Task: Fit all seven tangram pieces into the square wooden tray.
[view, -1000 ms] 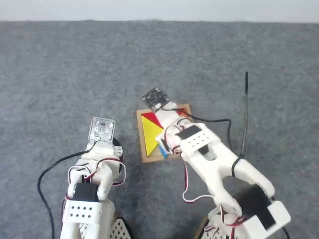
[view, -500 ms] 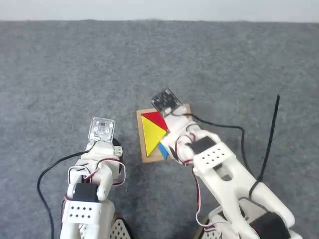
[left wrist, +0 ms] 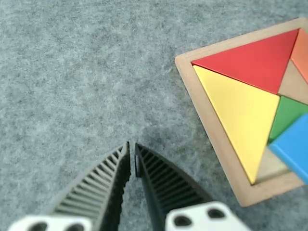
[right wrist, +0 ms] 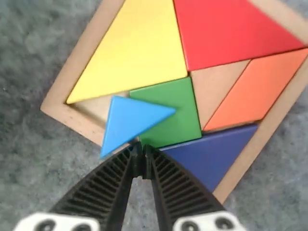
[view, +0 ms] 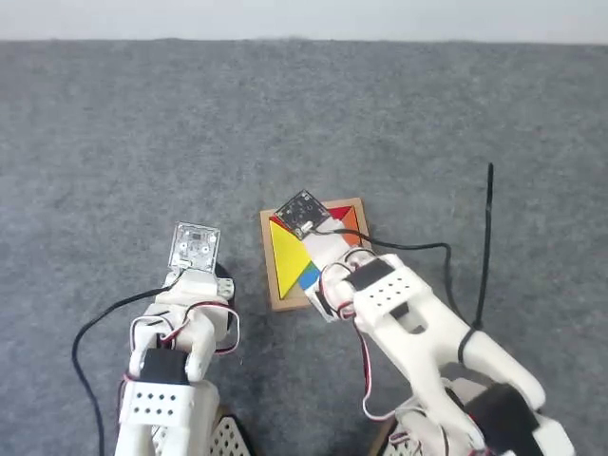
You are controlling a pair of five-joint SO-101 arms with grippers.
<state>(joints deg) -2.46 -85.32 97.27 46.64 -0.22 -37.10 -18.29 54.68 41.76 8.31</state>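
Lying just beyond right fingers (right wrist: 115, 178) is blue triangle (right wrist: 127, 120).

The grey felt table (view: 114, 114) is lit brightly and evenly from above. A soft, dim shadow is cast just beside the closed jaws of the left gripper (left wrist: 132, 145), and another is thrown along the wooden tray's (left wrist: 217, 134) rim.
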